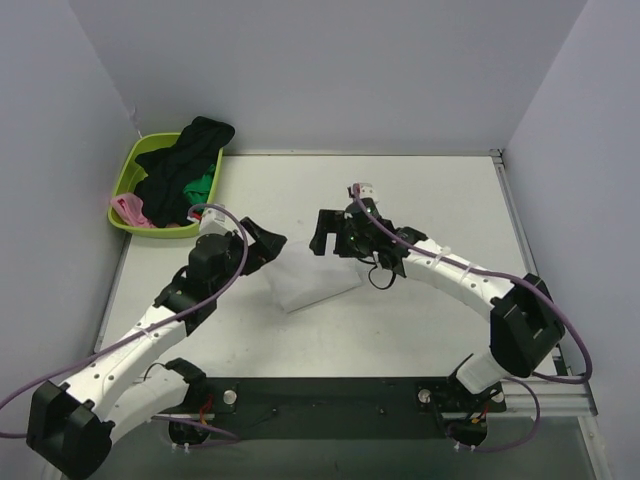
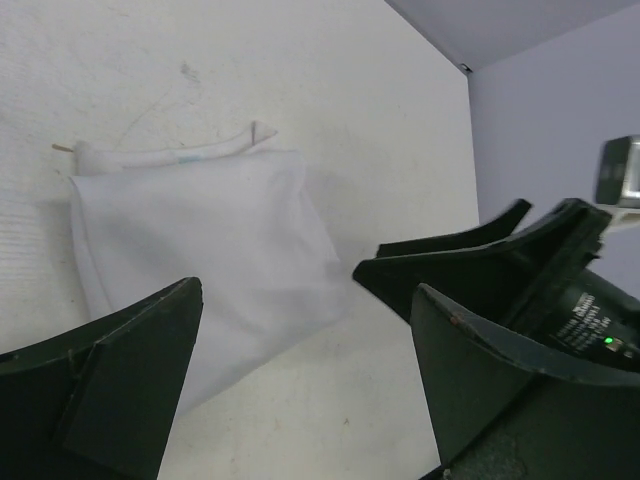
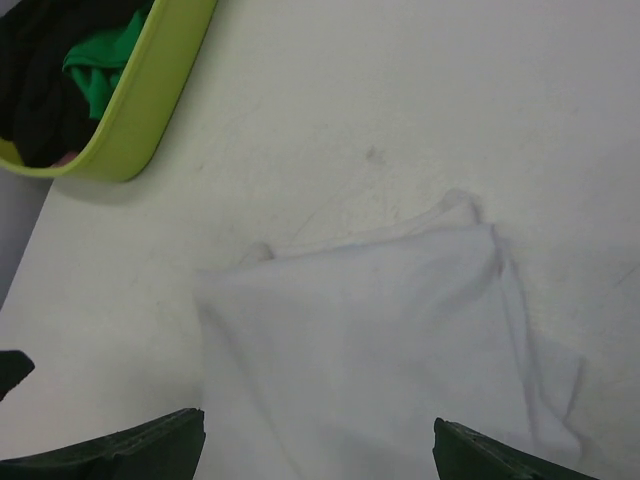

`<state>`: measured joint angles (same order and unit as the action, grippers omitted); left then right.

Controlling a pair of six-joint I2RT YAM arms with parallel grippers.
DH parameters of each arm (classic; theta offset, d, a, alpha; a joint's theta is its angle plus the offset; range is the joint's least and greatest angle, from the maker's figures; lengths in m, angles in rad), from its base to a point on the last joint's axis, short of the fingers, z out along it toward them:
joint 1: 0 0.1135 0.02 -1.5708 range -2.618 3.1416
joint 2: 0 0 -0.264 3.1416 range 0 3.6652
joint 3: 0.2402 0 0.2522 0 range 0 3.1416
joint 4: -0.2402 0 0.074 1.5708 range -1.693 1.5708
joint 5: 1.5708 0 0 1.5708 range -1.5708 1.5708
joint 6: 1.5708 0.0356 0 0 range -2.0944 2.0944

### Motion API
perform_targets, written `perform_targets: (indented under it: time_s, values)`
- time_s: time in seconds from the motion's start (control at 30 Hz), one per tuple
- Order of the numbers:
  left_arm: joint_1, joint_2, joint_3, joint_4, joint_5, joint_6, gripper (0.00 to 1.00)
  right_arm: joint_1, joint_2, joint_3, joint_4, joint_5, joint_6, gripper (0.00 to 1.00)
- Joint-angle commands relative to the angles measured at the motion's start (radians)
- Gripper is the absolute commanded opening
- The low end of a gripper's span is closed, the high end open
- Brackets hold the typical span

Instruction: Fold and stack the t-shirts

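The white t-shirt [image 1: 315, 280] lies folded into a small square on the table between my two grippers. It shows in the left wrist view [image 2: 200, 260] and the right wrist view [image 3: 380, 340]. My left gripper [image 1: 268, 243] is open and empty, just left of the shirt. My right gripper [image 1: 327, 232] is open and empty, above the shirt's far right corner. In the left wrist view the right gripper's fingers [image 2: 470, 255] show at the right. Black [image 1: 185, 165], green [image 1: 203, 187] and pink [image 1: 127, 210] t-shirts are piled in the basket.
A lime green plastic basket [image 1: 127, 165] stands at the table's far left corner; it also shows in the right wrist view [image 3: 150, 110]. Grey walls close in the table on the left, back and right. A black base plate [image 1: 330, 395] lies at the near edge.
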<state>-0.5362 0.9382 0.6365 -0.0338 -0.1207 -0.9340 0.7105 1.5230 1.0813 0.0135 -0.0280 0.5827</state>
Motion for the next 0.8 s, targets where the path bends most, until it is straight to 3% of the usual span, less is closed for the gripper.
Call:
perform_targets:
  time_s: [0.0, 0.3, 0.43, 0.77]
  values:
    - [0.004, -0.059, 0.005, -0.063, 0.114, 0.037, 0.95, 0.009, 0.002, -0.052, 0.124, -0.337, 0.143, 1.0]
    - [0.06, -0.177, 0.003, -0.164, 0.154, 0.063, 0.95, 0.009, 0.146, -0.133, 0.544, -0.673, 0.38, 1.0]
    - [0.107, -0.2, -0.007, -0.193, 0.179, 0.075, 0.96, 0.024, 0.201, -0.15, 0.629, -0.701, 0.477, 1.0]
    - [0.176, -0.21, -0.035, -0.204, 0.227, 0.086, 0.96, 0.032, 0.327, -0.264, 0.773, -0.671, 0.476, 1.0]
